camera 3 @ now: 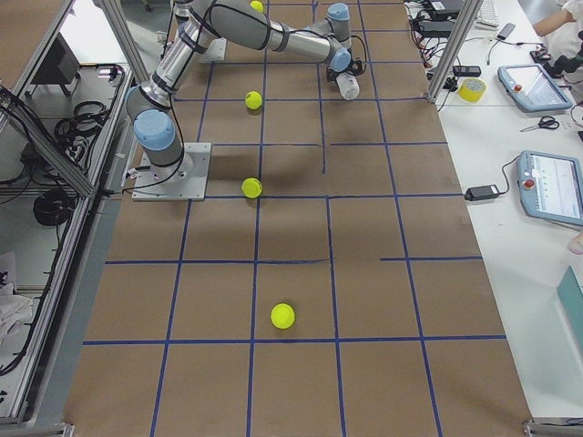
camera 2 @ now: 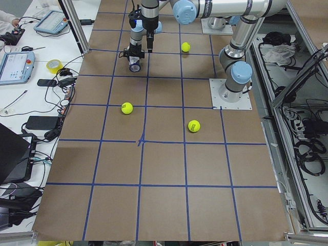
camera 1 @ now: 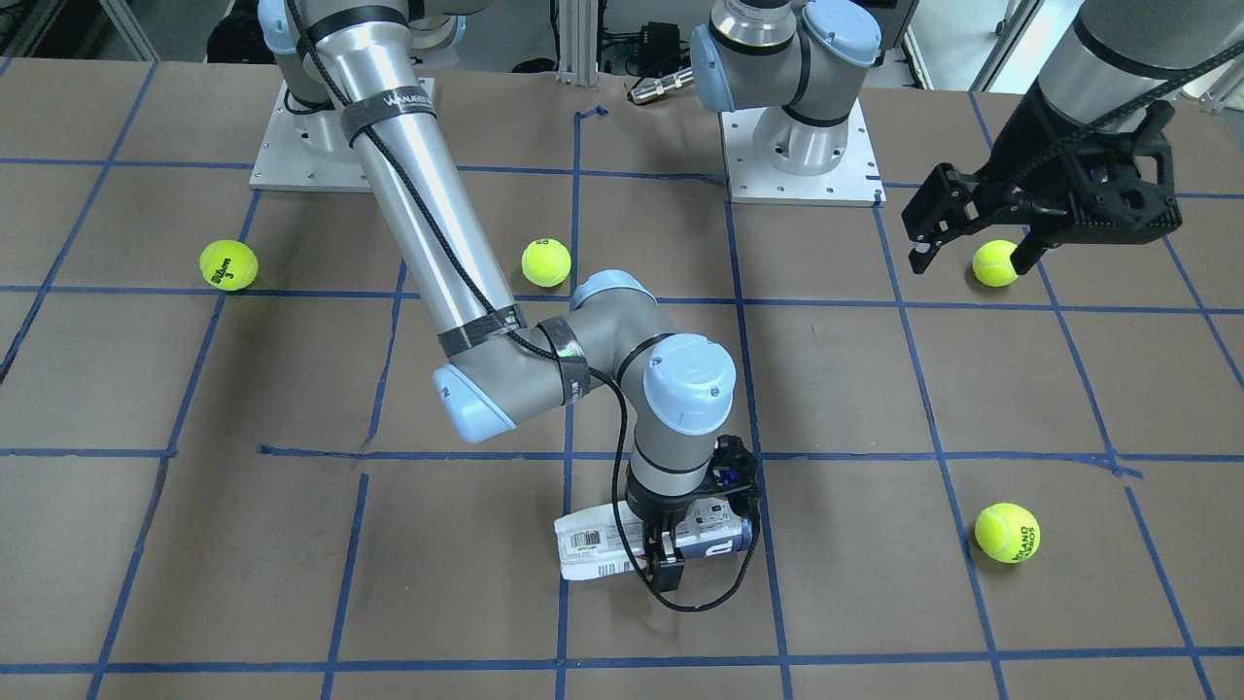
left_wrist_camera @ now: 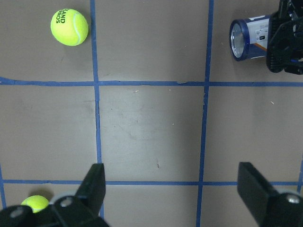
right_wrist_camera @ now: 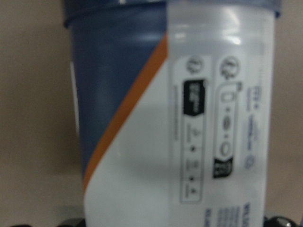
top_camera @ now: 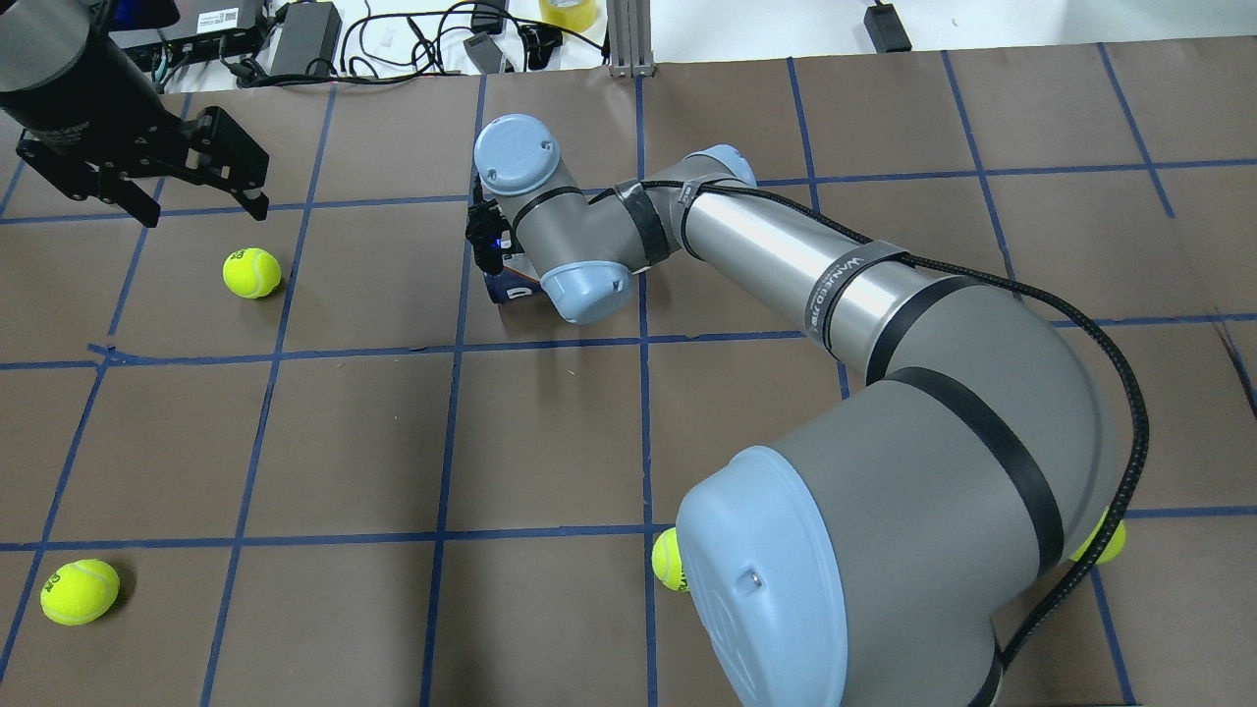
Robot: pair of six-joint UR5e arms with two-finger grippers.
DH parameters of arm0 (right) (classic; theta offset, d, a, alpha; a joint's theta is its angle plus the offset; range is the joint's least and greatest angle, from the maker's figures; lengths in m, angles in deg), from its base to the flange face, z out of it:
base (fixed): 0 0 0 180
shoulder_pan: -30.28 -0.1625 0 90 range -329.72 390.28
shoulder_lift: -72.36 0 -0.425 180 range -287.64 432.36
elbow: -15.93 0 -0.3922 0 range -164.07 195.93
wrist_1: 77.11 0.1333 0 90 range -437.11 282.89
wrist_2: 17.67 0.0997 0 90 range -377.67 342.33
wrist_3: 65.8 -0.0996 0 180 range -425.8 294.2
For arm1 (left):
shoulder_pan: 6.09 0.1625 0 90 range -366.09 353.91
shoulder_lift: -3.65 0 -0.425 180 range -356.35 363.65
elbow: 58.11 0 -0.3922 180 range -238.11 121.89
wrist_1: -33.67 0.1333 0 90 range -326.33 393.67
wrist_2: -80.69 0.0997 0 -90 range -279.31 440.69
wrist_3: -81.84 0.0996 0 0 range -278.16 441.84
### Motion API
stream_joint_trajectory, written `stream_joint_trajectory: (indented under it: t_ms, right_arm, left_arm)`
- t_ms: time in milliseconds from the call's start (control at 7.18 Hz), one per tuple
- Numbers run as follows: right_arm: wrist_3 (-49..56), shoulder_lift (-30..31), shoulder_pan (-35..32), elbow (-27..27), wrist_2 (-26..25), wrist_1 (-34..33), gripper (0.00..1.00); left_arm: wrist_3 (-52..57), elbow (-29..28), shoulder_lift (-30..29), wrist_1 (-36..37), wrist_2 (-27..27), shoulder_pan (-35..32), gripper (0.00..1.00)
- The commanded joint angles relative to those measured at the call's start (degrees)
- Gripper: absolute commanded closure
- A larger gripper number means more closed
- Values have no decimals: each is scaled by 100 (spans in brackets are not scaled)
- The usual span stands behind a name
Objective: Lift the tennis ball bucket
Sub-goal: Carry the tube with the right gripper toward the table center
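The tennis ball bucket (camera 1: 593,550) is a clear can with a white-and-navy label and a barcode. It lies on its side on the brown table, and no tennis ball shows inside it. My right gripper (camera 1: 671,551) comes straight down over its middle, one finger on each side, shut on it. The can fills the right wrist view (right_wrist_camera: 189,118). It also shows in the left wrist view (left_wrist_camera: 251,38) and, partly under the wrist, in the overhead view (top_camera: 511,291). My left gripper (camera 1: 970,261) hangs open and empty, far off to the side, above a tennis ball (camera 1: 995,262).
Loose tennis balls lie on the table (camera 1: 228,264), (camera 1: 545,262), (camera 1: 1007,532). The right arm's forearm slopes down over the table. Blue tape lines grid the table. Cables and boxes (top_camera: 295,29) lie past the far edge.
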Motion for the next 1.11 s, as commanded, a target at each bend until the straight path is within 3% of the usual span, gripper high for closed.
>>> stream_joint_trajectory:
  t_ms: [0, 418, 697, 975]
  right_arm:
    - [-17, -38, -2, -111, -10, 24, 0]
    - [27, 259, 7, -67, 42, 50, 0]
    - [-52, 890, 94, -14, 51, 697, 0]
    - [-313, 1323, 584, 4, 60, 1156, 0]
  left_arm:
    - [2, -18, 0, -16, 22, -4, 0]
    - [2, 26, -9, 28, -408, 22, 0]
    - [2, 9, -9, 28, -417, 22, 0]
    - [141, 35, -139, 194, -417, 31, 0]
